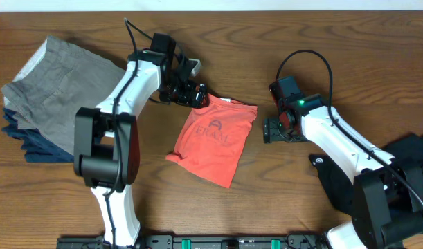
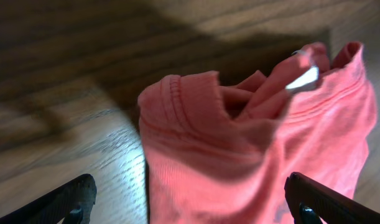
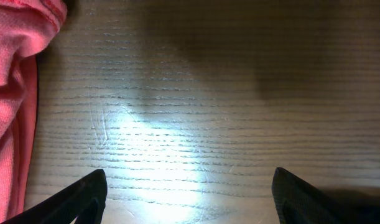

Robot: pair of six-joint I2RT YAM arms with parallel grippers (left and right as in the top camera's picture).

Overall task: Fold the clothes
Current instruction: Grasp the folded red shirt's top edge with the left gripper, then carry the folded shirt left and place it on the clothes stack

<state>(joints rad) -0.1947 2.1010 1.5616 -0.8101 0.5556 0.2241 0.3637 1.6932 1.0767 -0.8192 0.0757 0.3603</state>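
Lying mid-desk, shirt (image 1: pixel 214 138) is coral-red, roughly folded into a tilted oblong, dark print (image 1: pixel 215 130) facing up. Desk (image 1: pixel 301 41) is brown wood grain.

Left tool (image 1: pixel 197 93) sits at the shirt's top-left corner, arm reaching in from the left side. In the left wrist view, left tool (image 2: pixel 196 205) is spread wide: one finger (image 2: pixel 81 199) low left and the other low right, with shirt (image 2: pixel 239 155) bunched between and ahead of them. Neither finger is clamped on cloth. Ribbed collar (image 2: pixel 177 106) is curled up at the far edge, and a white tag (image 2: pixel 303 79) pokes out at the far fold.

Right tool (image 1: pixel 266 130) is just beside the shirt's right edge, apart from it. In the right wrist view, right tool (image 3: pixel 190 199) is spread too, fingers (image 3: pixel 84 196) over bare desk and holding nothing. Shirt (image 3: pixel 9 93) shows only along the left border of that view.

Grey pile (image 1: pixel 55 93) is stacked far left, with navy cloth (image 1: pixel 31 145) under it, well apart from the shirt. Black garment (image 1: pixel 405 162) lies crumpled far right, partly under the right arm's base.
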